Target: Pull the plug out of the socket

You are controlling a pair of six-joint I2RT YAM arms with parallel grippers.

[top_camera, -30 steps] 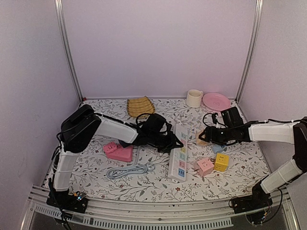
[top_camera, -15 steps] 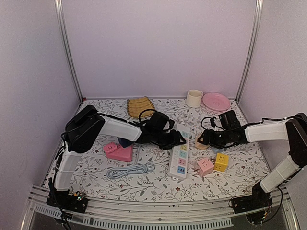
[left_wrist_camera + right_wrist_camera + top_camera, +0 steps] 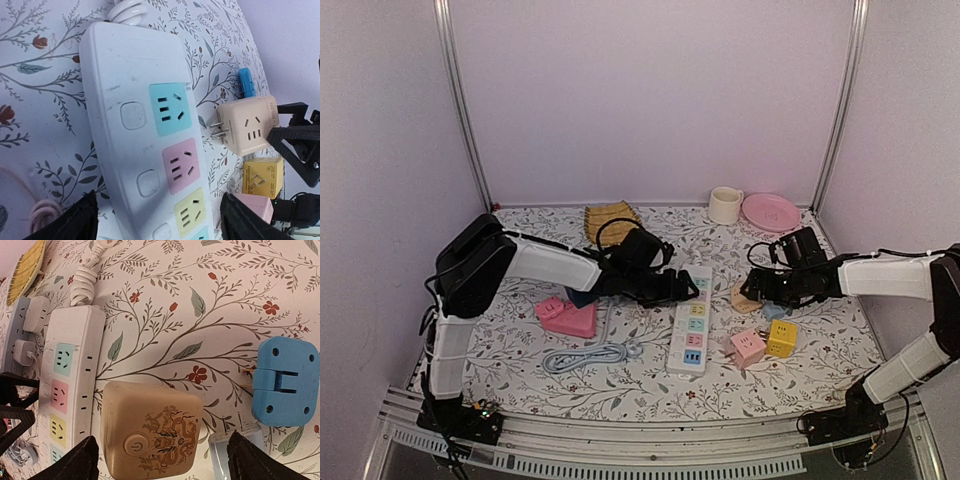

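Mostly smooth plastic on a printed table cover.

The socket point(image 3: 135, 100) is white plastic with a soft sheen, faintly scuffed, and its outlet panels are flat pastel. The plug point(image 3: 150, 427) is a smooth cream plastic block with a brown printed motif and bare metal prongs point(image 3: 218, 131). The blue adapter point(image 3: 285, 382) looks like matt moulded plastic. The table cover point(image 3: 225, 300) is matt and floral-printed. The yellow mat point(image 3: 611, 222) looks woven, and the mug point(image 3: 725, 205) and pink plate point(image 3: 771, 211) look smooth.

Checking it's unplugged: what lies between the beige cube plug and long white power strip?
Only bare floral tablecloth separates beige plug and white strip, per left wrist view.
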